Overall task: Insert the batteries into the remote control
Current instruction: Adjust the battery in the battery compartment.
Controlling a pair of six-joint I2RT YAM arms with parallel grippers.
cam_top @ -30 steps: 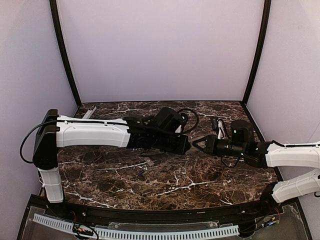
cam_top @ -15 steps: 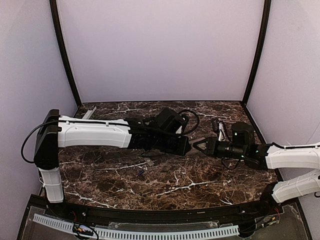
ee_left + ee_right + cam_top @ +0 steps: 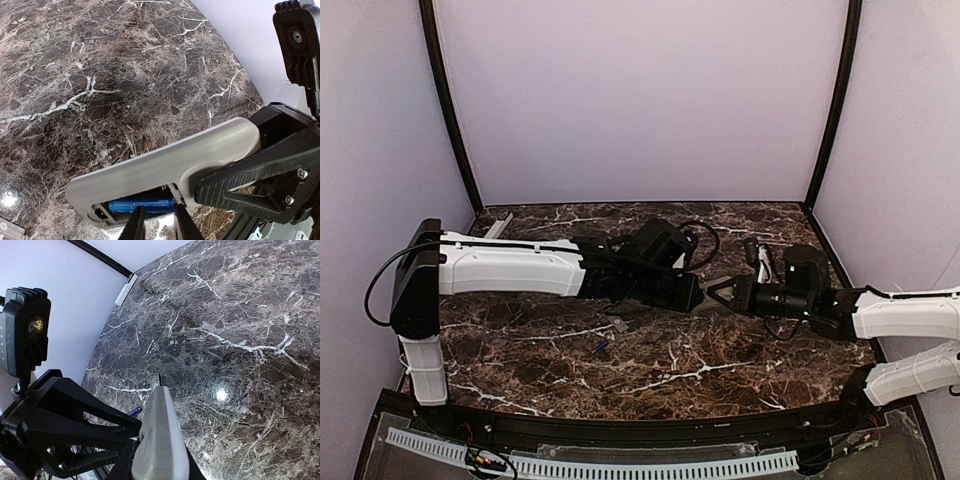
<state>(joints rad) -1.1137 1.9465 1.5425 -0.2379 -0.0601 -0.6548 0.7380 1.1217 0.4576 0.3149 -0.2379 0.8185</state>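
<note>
The remote control [image 3: 165, 165] is held off the table, back side toward the left wrist camera, with its battery bay open. One blue battery [image 3: 142, 205] lies in the bay. My right gripper [image 3: 157, 460] is shut on the remote's [image 3: 160, 440] end; its black fingers [image 3: 240, 182] show in the left wrist view. My left gripper [image 3: 157, 222] has its jaws a little apart, the tips right at the bay by the battery. A second blue battery [image 3: 601, 346] lies loose on the table, also in the right wrist view [image 3: 134, 411]. In the top view both grippers meet mid-table [image 3: 705, 290].
A small grey cover piece [image 3: 618, 323] lies on the marble near the loose battery, also in the right wrist view [image 3: 155, 381]. A narrow pale grey bar [image 3: 498, 224] lies at the back left corner. Purple walls close in the table on three sides.
Almost nothing. Both arms have shifted by a few pixels; the grippers stay together at the remote.
</note>
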